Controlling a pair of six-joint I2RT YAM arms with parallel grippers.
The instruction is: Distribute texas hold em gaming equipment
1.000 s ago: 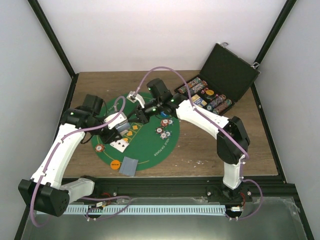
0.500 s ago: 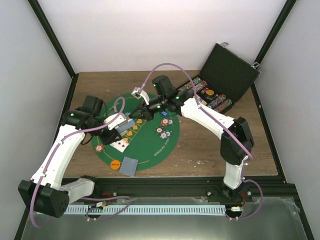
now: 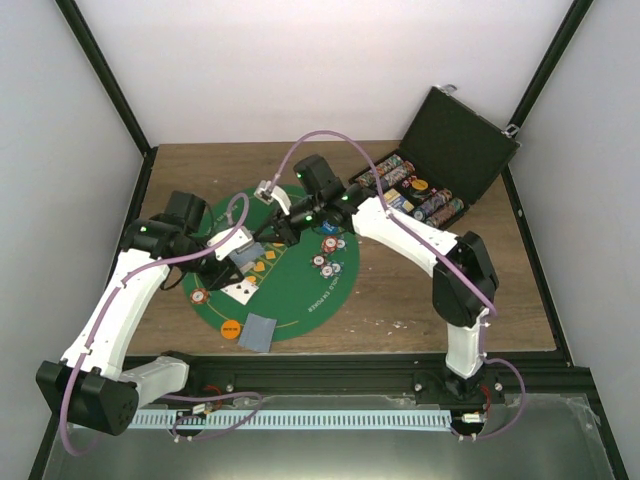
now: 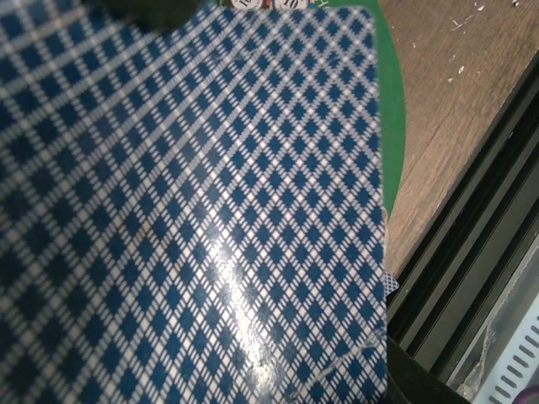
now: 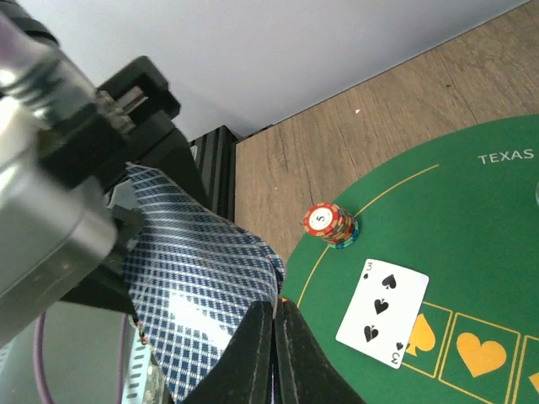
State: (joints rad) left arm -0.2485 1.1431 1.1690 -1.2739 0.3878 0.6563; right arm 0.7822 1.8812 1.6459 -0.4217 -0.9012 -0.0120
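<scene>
My left gripper [image 3: 225,267] hovers over the left side of the green mat [image 3: 320,295], shut on a deck of blue-checked playing cards [image 3: 245,256]. In the left wrist view the top card's back [image 4: 194,210] fills most of the frame and hides the fingers. My right gripper [image 5: 275,305] is shut on the edge of the top card [image 5: 202,278], which bows upward. In the top view the right gripper [image 3: 268,238] meets the deck from the far right. On the mat lie a three of spades [image 5: 383,311] face up and a chip stack [image 5: 329,224].
An orange disc [image 3: 230,326] and face-down cards [image 3: 258,331] lie at the mat's near edge. Small chip stacks [image 3: 320,262] and a blue disc [image 3: 328,229] sit right of centre. The open black case [image 3: 440,165] with chip rows stands at the back right.
The right gripper drew up and back from the deck half a second ago, then came back down onto it. The left arm and deck stayed put.
</scene>
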